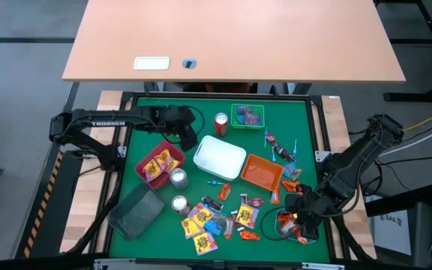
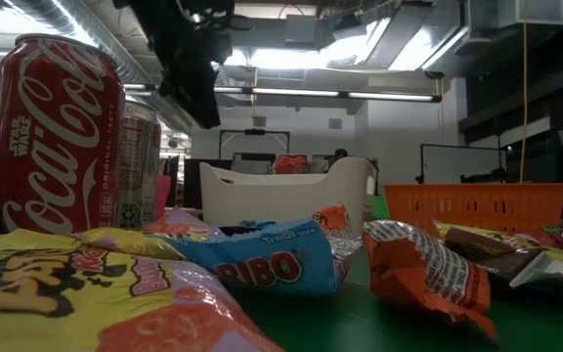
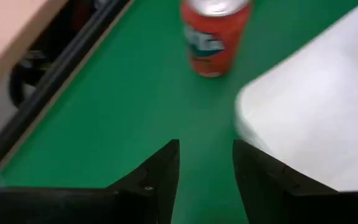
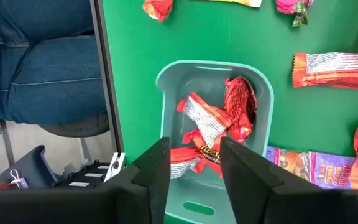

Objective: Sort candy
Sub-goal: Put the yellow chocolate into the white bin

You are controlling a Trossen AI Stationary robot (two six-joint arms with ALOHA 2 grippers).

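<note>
Right up against the low camera lies a yellow and pink candy packet (image 2: 96, 293), with a blue gummy packet (image 2: 262, 259) and an orange wrapper (image 2: 428, 269) just behind it, and a red cola can (image 2: 57, 137) standing tall beside them. From above, the loose candy (image 1: 216, 221) is scattered across the near part of the green table (image 1: 201, 124), between the grey tray (image 1: 137, 210) and the teal tray (image 1: 291, 225). Over at that teal tray the right gripper (image 4: 194, 165) hovers directly above, its fingers parted with nothing between them, and the orange packets (image 4: 216, 121) lie heaped in the tray just below and ahead of the fingertips. One more orange packet (image 4: 337, 68) sits on the green outside the tray, near it but apart. The left gripper (image 3: 205, 168) is moving near the far side, fingers apart and empty, low over bare green just beside the white tray (image 1: 220, 157) with an orange soda can (image 3: 213, 34) ahead of it. By my read, these sweets are light, crinkly and a bit slick in their foil, soft enough to buckle, so the best hold is across the middle of a packet or on a crimped end, pinching gently. The yellow packets in the red tray (image 1: 158, 163) and the purple ones in the green tray (image 1: 247, 115) look sorted; plenty remains loose.
</note>
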